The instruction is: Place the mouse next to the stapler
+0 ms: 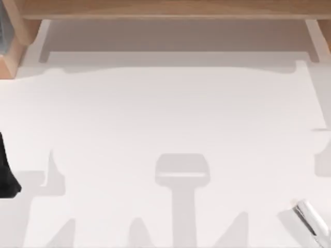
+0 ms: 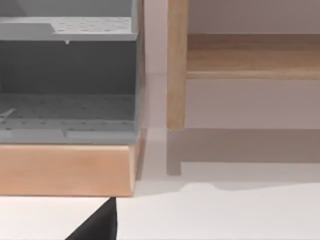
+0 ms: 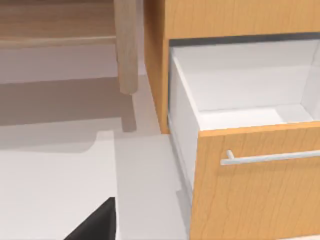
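The mouse is out of view. My left arm (image 1: 6, 175) is a dark shape at the left edge of the white table (image 1: 170, 113). The stapler is a pale piece at the table's near right corner. A black tip of my left gripper (image 2: 97, 227) pokes into the left wrist view above the white tabletop. The right wrist view has a like black tip of my right gripper (image 3: 97, 222). Nothing is held in either.
A wooden shelf (image 1: 170, 9) runs along the table's far edge. A grey perforated rack (image 2: 67, 75) stands on a wooden base beside a wooden post (image 2: 176, 65). A wooden cabinet has an open white drawer (image 3: 240, 100) with a metal handle (image 3: 270, 157).
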Tool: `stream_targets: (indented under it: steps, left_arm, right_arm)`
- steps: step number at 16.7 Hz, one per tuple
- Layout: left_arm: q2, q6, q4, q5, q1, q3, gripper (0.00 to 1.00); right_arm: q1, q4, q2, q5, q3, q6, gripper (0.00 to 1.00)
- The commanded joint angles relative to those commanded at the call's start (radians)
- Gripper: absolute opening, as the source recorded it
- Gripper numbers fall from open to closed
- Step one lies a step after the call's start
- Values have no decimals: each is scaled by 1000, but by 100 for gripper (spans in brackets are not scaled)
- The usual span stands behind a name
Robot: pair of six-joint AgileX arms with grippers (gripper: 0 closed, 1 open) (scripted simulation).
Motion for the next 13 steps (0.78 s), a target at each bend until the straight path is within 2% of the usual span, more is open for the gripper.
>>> stream_targets:
  steps: [7,13]
  left_arm:
    - [0,0,0,0,0,0,100]
    - [0,0,0,0,0,0,100]
  right_arm:
    - [-174,-446,719,10,727,-30,100]
    - [-237,-692,1235,6,1245,-81,100]
